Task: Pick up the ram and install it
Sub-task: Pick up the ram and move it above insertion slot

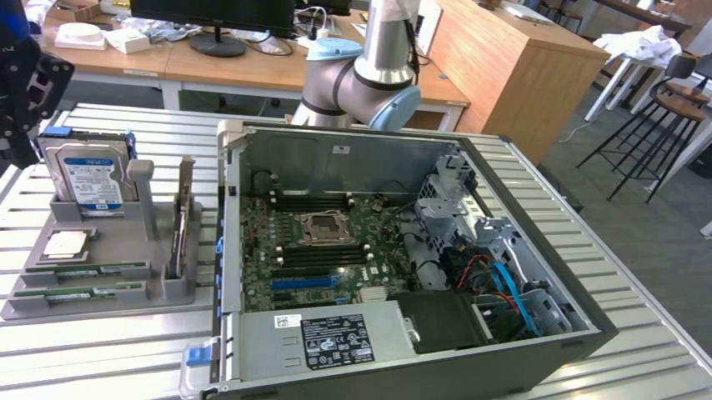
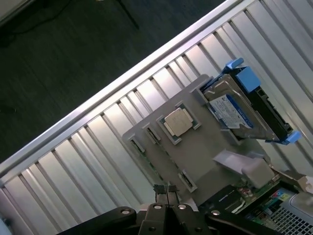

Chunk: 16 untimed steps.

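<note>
Gripper [image 2: 167,191] high over tray [image 1: 112,307], jaws together, empty. Ram [image 1: 87,269] lies in tray slot: best approached square, gripping long edges.

It is a robotics lab in an office-like room. A robot arm [image 1: 368,83] stands at a slatted aluminium counter [image 1: 112,358] bearing an open computer case [image 1: 333,146], with wooden desks [image 1: 223,73], a monitor [image 1: 212,12] and stools [image 1: 656,125] beyond.

Bare ribbed metal and matt plastic on a workshop bench

The table [image 1: 112,350] is dull-shining aluminium slats. The holder tray [image 1: 100,302] is matt grey plastic, and the hard drive [image 1: 89,179] is glossy-labelled metal in blue plastic. The arm [image 1: 373,75] is smooth silver, the desk [image 1: 501,67] satin wood, the gripper [image 2: 166,193] matt black.
</note>
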Each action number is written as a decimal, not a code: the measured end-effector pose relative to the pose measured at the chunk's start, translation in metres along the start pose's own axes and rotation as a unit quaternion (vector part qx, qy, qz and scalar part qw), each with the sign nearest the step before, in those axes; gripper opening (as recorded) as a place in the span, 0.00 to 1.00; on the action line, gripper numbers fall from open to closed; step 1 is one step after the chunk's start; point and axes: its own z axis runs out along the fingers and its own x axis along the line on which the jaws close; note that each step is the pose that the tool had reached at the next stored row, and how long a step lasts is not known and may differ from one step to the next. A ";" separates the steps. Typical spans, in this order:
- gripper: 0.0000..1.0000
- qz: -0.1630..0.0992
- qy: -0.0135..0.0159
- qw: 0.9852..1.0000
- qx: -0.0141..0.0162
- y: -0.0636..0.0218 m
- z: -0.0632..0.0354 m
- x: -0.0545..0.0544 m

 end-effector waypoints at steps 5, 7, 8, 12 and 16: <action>0.10 -0.031 0.002 1.000 0.000 0.0000 0.0001 0.000; 0.10 -0.044 0.002 0.999 0.000 0.0000 0.0001 0.000; 0.10 -0.050 0.003 0.999 0.000 0.0000 0.0001 0.000; 0.10 -0.074 0.004 0.997 -0.001 0.0000 0.0001 0.000; 0.10 -0.099 0.005 0.995 -0.001 0.0000 0.0002 0.000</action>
